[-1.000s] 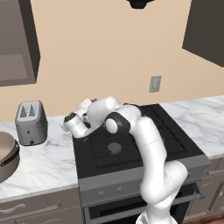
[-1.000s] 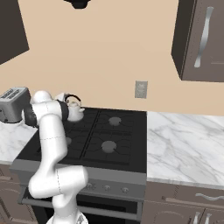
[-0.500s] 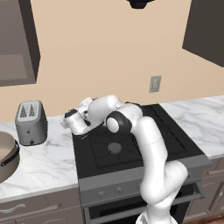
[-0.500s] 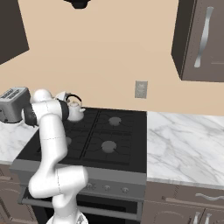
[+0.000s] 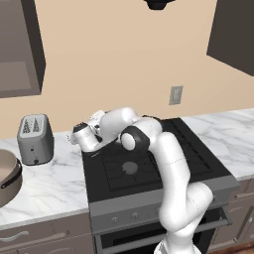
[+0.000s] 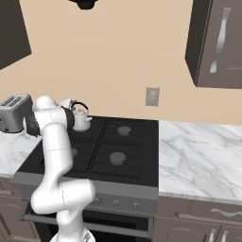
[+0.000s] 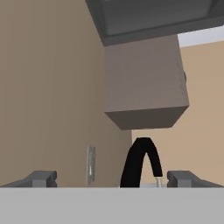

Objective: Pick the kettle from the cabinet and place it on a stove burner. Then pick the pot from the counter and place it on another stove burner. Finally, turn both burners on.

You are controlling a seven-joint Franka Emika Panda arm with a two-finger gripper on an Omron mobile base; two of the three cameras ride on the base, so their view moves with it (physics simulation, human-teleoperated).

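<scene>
The small silver kettle (image 6: 81,120) stands on the back left burner of the black cooktop (image 6: 137,142), its thin black handle (image 7: 141,162) arching up. My gripper (image 7: 113,179) is open at the kettle, one fingertip on each side of the handle and apart from it. In the left base view my arm partly hides the kettle. The tan pot (image 5: 7,176) sits on the marble counter (image 5: 47,183) at the far left, partly cut off by the frame edge. Two free burners (image 6: 124,130) (image 6: 117,159) lie on the right half of the cooktop. The dark cabinet (image 6: 218,42) with its wavy silver handle hangs at the upper right.
A boxy grey toaster (image 5: 34,139) stands on the counter between the pot and the stove. Stove knobs (image 6: 116,203) run along the front panel. A wall outlet (image 6: 151,96) sits behind the stove. More marble counter (image 6: 198,146) stretches to the right.
My hand has shifted only slightly beside the kettle. The jaws have stayed open and the kettle has stayed on its burner.
</scene>
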